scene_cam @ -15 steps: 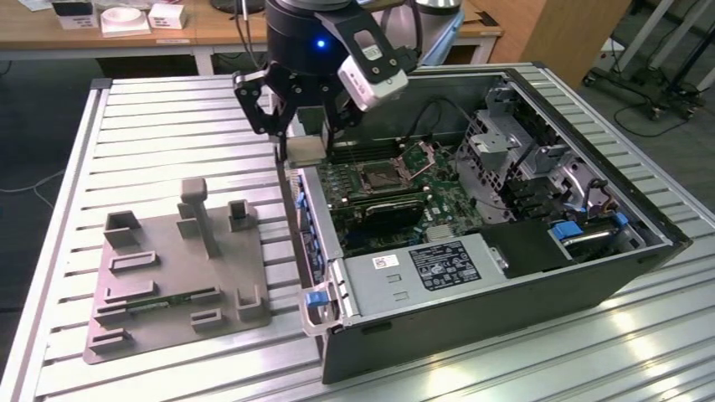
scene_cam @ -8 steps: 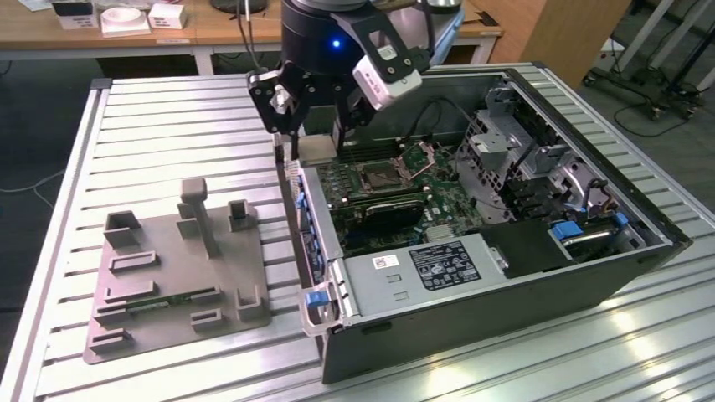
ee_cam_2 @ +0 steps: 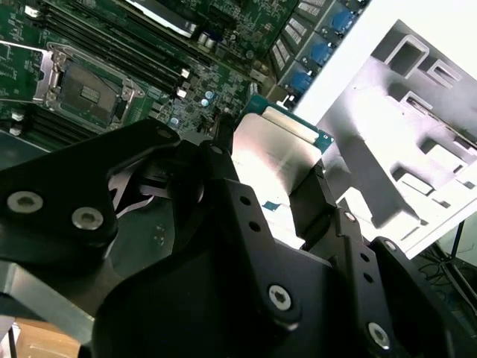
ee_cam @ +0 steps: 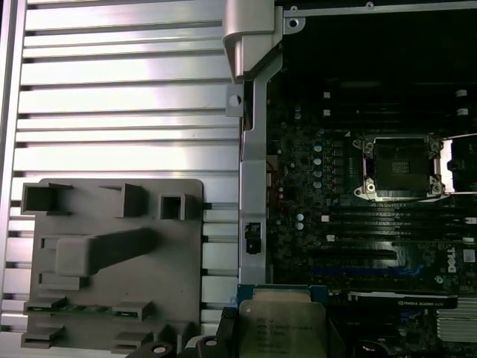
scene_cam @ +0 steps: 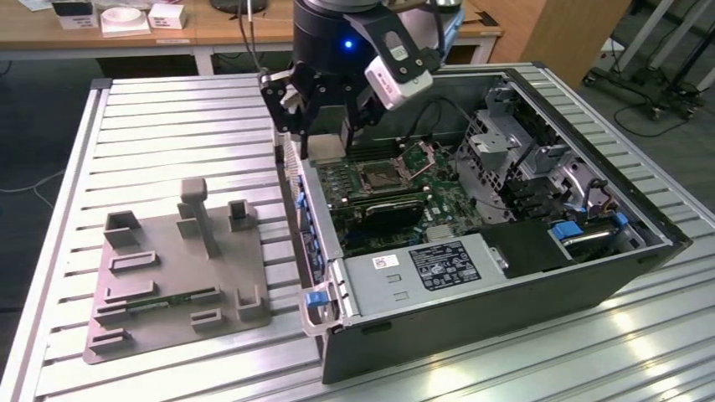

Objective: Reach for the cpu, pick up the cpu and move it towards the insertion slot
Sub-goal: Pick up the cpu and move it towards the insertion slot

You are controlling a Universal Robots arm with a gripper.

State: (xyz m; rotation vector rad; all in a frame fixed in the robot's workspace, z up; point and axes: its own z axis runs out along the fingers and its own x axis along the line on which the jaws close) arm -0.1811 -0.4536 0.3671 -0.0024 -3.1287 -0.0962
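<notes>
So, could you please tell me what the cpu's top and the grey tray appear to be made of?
The cpu, held in the gripper, seems to have a metal lid: silvery, brushed, catching bright glare, with a green board-like rim. The grey tray looks like matte moulded plastic: uniform dull grey, soft-edged blocks, no reflections.

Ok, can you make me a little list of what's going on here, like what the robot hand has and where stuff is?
holding: gripper shut on the cpu
cpu place: in the air above the open computer case, near its edge
slot: insertion slot open, nothing in it
grey tray: on the slatted table, beside the case
</notes>
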